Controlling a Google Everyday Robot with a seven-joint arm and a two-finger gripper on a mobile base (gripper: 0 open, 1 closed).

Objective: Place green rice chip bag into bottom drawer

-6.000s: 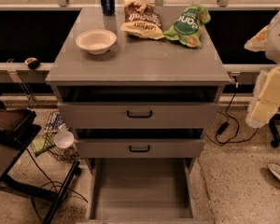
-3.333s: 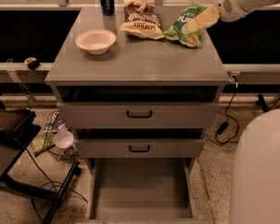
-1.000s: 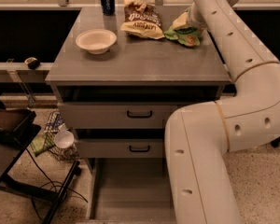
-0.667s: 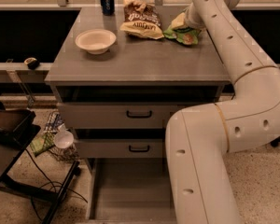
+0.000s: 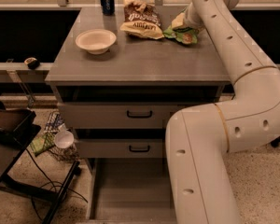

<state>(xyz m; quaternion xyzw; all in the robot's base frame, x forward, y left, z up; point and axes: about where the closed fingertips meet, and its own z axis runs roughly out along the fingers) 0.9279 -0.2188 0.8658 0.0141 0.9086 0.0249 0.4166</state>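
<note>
Apparently gripper [image 5: 180, 21] atop green rice chip bag [image 5: 186, 35], cabinet [image 5: 144, 59] rear rt.

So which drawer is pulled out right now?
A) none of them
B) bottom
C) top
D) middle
B: the bottom drawer juts out near the floor while the two upper drawers sit pushed in; the gripper is at the green rice chip bag on top.

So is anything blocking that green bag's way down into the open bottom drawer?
Nothing visible does. The gripper is at the green bag, at the cabinet top's back right. The bottom drawer stands pulled out below, though the arm hides its right side.
</note>
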